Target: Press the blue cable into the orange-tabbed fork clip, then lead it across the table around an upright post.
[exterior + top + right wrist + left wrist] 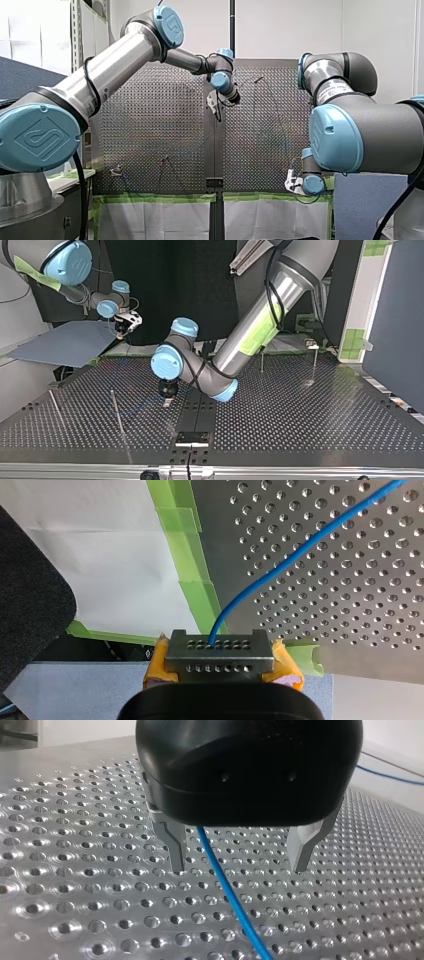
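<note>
Cable position: blue cable (300, 550) is seen leaving the right gripper at the taped edge of the bench (350, 605) and running out over the perforated surface. In the left wrist view it passes between the left gripper's fingers, off centre and nearer one of them. Whether it lies on the bench there or hangs just above cannot be told.
Cable handling: judged light, thin and springy rather than limp. It is likely to bow between supports, and its smooth jacket may slide in metal fingers. Hold is best taken close beside the point to be pressed or bent, so that only a short span is left free.
Left gripper (240, 865): set low over the middle of the bench. Its metal fingers (175, 847) are held well apart. Nothing is clamped, and the cable between them appears untouched.
Upright post (117, 412): one thin post is noted beside the left gripper, toward the bench edge farthest from the arms. It is apart from the gripper, and no cable is led around it.
Right gripper (220, 652): stationed at the arms' edge of the bench, near the front view's right corner. Its yellow pads (157, 665) stand well apart, on either side of a perforated metal block from which the cable comes out.
Fork clip: the orange-tabbed fork clip cannot be made out with certainty.
</note>
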Controlling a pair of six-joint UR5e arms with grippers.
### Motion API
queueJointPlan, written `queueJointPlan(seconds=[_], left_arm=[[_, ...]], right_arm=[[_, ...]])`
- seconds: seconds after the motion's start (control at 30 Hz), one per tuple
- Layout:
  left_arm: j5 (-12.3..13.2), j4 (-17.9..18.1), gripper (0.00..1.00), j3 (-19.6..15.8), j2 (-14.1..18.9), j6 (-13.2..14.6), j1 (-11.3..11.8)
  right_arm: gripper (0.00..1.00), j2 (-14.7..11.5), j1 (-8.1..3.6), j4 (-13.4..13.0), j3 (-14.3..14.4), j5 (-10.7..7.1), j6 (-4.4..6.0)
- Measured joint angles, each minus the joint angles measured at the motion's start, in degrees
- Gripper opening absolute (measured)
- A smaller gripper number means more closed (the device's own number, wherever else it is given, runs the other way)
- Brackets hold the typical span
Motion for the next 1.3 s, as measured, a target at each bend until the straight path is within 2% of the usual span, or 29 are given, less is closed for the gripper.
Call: queueJointPlan(seconds=[0.17,0.37,0.67,0.9,1.07,1.3], left_arm=[[0.9,-0.3,1.00,-0.1,0.0,-2.9,0.4],[2.0,0.1,1.00,-2.1,0.9,-6.2,1.0],[6.5,3.8,1.00,-6.8,4.3,-11.0,2.2],[10.6,2.8,1.00,-11.0,4.7,-14.8,1.7],[12.4,0.8,1.00,-13.3,5.1,-13.9,1.5],[9.9,0.0,1.00,-14.0,7.3,-12.5,2.0]], right_arm=[[0.00,0.0,-0.03,0.1,-0.1,-0.03,0.01],[0.00,0.0,-0.04,0.1,-0.1,-0.09,0.00],[0.00,0.0,0.01,0.2,-0.1,-0.15,0.00],[0.00,0.0,0.10,0.5,-0.1,-0.12,-0.08],[0.00,0.0,0.12,0.5,-0.1,-0.11,-0.17],[0.00,0.0,0.08,0.6,-0.1,-0.12,-0.18]])
